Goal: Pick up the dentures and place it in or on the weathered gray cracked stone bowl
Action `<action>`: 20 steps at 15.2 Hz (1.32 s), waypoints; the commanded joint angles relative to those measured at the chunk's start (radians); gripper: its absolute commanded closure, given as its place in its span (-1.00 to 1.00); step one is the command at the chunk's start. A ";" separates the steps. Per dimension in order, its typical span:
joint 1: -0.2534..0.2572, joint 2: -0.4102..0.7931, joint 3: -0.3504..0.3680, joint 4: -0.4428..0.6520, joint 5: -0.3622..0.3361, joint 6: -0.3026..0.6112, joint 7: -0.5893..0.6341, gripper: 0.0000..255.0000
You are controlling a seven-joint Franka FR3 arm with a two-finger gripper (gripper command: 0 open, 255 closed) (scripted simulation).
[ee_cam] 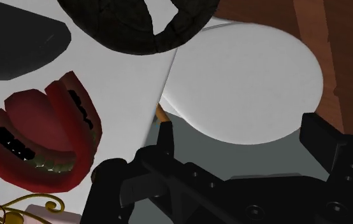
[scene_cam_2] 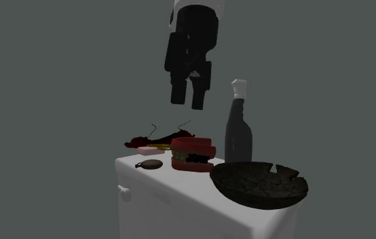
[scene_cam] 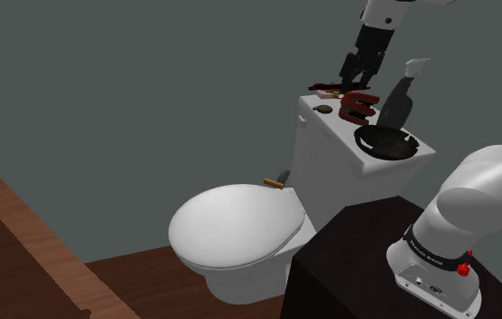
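Red dentures (scene_cam: 360, 106) (scene_cam_2: 193, 153) (ee_cam: 41, 137) with dark teeth lie on the white toilet tank lid (scene_cam: 335, 131) (scene_cam_2: 180, 187). Just beside them, toward the stand, sits the dark cracked stone bowl (scene_cam: 387, 142) (scene_cam_2: 260, 183) (ee_cam: 137, 22). My gripper (scene_cam: 350, 78) (scene_cam_2: 188, 100) (ee_cam: 245, 137) hangs well above the tank, over the dentures' far side. It is open, its fingers (ee_cam: 325, 137) apart with nothing between them, and it touches nothing.
A dark spray bottle (scene_cam: 399, 95) (scene_cam_2: 237, 129) with a white head stands behind the dentures and bowl. A small round dark disc (scene_cam: 325, 110) (scene_cam_2: 149, 163) and a dark red ornament with gold wires (scene_cam: 326, 89) (scene_cam_2: 149, 141) lie at the tank's far end. The toilet's shut lid (scene_cam: 236, 227) is below.
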State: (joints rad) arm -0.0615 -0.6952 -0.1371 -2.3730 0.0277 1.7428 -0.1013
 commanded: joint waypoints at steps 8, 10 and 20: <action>-0.057 0.195 -0.118 0.012 -0.096 0.190 -0.128 -1.00; -0.068 0.247 -0.145 0.027 -0.109 0.230 -0.155 -1.00; -0.080 0.367 -0.194 -0.005 -0.118 0.387 -0.203 -1.00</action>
State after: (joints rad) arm -0.1421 -0.3339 -0.3312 -2.3687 -0.0911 2.1141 -0.3053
